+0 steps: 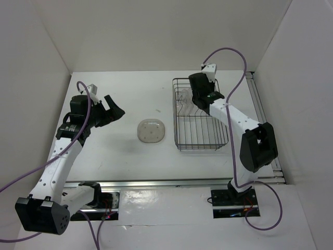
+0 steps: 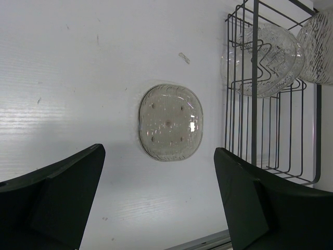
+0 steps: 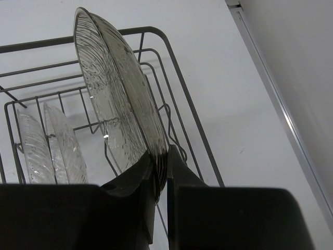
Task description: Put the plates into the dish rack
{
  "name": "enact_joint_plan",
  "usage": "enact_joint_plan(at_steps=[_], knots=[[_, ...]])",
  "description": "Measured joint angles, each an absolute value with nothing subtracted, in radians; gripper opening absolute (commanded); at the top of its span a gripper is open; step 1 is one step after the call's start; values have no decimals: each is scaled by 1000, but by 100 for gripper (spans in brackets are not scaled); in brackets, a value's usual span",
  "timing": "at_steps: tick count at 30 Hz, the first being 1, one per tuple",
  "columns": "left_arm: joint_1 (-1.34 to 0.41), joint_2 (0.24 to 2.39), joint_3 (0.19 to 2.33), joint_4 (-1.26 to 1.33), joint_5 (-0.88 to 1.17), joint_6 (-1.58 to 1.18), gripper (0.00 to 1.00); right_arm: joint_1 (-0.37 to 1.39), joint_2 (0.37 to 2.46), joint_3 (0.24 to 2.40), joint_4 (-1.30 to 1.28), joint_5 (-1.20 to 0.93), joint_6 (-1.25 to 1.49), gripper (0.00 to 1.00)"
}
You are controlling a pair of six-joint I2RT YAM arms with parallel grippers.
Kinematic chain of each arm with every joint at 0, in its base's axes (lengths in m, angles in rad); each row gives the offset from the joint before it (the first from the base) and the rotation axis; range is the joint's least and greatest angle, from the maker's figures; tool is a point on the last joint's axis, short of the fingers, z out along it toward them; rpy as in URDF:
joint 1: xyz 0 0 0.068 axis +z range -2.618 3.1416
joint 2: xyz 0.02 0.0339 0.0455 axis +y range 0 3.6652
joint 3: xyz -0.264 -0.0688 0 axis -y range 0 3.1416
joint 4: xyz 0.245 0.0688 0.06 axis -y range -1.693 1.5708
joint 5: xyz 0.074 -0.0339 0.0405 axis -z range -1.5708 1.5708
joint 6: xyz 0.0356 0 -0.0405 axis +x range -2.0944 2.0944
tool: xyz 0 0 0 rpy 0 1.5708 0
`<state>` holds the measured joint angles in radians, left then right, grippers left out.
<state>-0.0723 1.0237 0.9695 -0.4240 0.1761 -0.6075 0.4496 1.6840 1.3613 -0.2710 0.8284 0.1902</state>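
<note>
Smoky ribbed plastic plate [image 3: 114,99], edge-up, in grip of right tool [image 3: 160,156] over wire rack [image 2: 254,135]; left tool [image 2: 158,151] spread.

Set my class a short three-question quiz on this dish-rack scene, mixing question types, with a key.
1. True or false: the left gripper is shut on a plate.
2. How many plates stand inside the dish rack, apart from the smoky plate held in the right gripper?
3. In the top view, the flat plate on the table lies: A) left of the rack, B) inside it, C) right of it.
Key: 1 false, it is open and empty. 2 two. 3 A.
</note>
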Motion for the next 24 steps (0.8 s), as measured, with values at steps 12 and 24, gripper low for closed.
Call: enact_joint_plan(at_steps=[12,24], knots=[[-72,1024,970,-424,177,-607,100,425,1684,1355,-271,835,190,0],[-72,1024,970,-425,177,-607,100,416,1701,1332,-270,814,195,0]])
